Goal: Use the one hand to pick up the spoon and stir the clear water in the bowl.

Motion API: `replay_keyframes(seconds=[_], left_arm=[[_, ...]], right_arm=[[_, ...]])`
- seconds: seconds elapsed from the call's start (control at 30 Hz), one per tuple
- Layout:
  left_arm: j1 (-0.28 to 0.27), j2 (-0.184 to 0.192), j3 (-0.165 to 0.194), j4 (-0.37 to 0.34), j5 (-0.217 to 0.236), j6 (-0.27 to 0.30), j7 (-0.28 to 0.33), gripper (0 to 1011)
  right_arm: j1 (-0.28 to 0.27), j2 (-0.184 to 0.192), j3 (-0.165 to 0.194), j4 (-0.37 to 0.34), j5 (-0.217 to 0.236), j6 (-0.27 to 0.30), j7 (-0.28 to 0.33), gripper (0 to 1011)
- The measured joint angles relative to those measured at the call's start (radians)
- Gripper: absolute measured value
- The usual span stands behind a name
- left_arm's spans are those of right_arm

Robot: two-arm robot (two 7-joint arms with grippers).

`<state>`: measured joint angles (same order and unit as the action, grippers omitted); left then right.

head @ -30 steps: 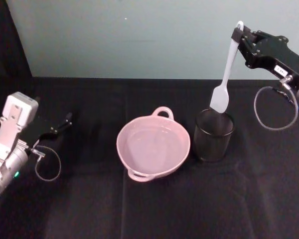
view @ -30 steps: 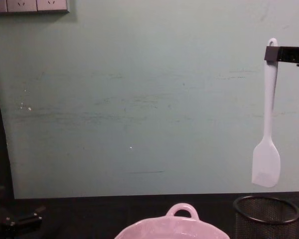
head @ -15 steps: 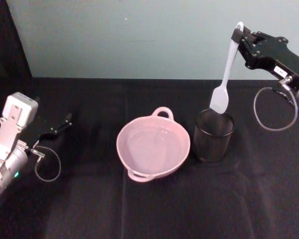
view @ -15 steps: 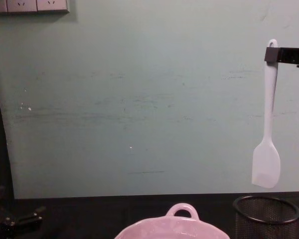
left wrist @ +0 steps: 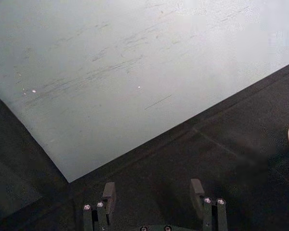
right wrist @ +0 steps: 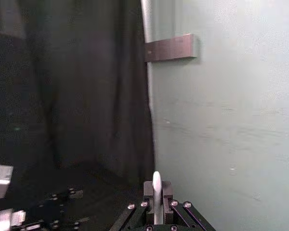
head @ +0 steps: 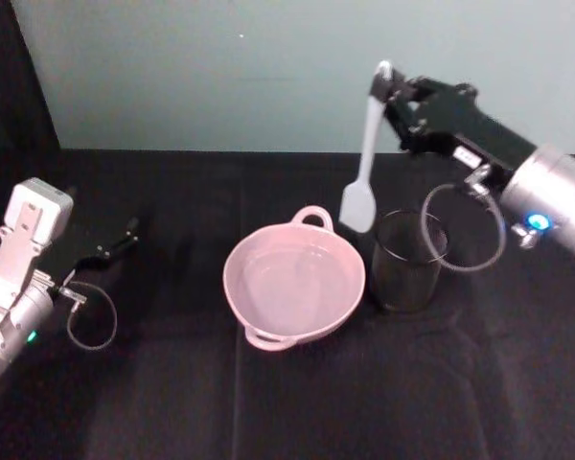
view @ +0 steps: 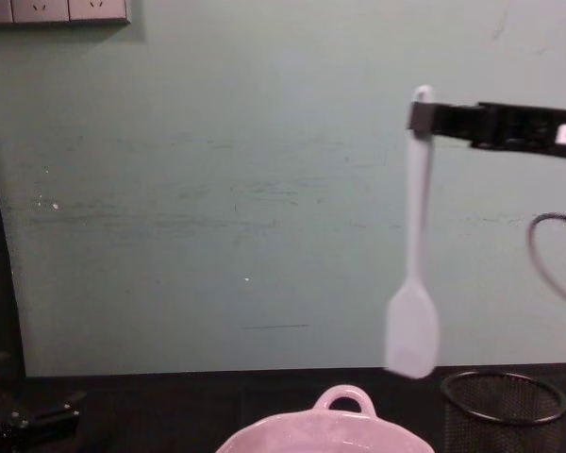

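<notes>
Right gripper (head: 391, 89) is clenched on the top end of the spoon (head: 367, 153), holding it upright in the air, blade down. Bowl (head: 228, 278) sits mid-table, just beside the mesh cup (head: 409, 264). Water (head: 292, 283) in it looks flat and is barely visible. The blade hangs clear above the table (head: 364, 402), roughly over the gap between the bowl's far rim and the cup, touching neither. Left gripper (head: 120, 240) is parked low on the left, well apart from the bowl, fingers spread, grasping nothing. Pick-up looks done and the spoon is out of the cup. Left to do, I'd say: bring the blade over the bowl, lower it into the water, stir. No stirring yet as far as I can see.
</notes>
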<state>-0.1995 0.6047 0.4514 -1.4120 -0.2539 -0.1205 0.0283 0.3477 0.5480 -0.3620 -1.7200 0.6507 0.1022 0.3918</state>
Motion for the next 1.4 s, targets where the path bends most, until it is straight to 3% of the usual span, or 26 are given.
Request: replay_keyframes(seconds=[0.37, 0.67, 0.87, 1.17, 1.4], left_arm=[[0.000, 0.000, 0.000, 0.000, 0.000, 0.000, 0.000, 1011], [0.000, 0.000, 0.000, 0.000, 0.000, 0.000, 0.000, 1012], [0.000, 0.000, 0.000, 0.000, 0.000, 0.000, 0.000, 1011], [0.000, 0.000, 0.000, 0.000, 0.000, 0.000, 0.000, 1011], [0.000, 0.000, 0.000, 0.000, 0.000, 0.000, 0.000, 1011]], right_arm=[[-0.004, -0.069, -0.089, 0.082, -0.049, -0.077, 0.082, 109], [-0.009, -0.120, -0.136, 0.158, -0.067, -0.101, 0.118, 109], [0.035, -0.180, -0.165, 0.257, -0.077, -0.110, 0.142, 109], [0.124, -0.263, -0.183, 0.412, -0.094, -0.130, 0.157, 109], [0.175, -0.294, -0.159, 0.500, -0.112, -0.154, 0.148, 109]])
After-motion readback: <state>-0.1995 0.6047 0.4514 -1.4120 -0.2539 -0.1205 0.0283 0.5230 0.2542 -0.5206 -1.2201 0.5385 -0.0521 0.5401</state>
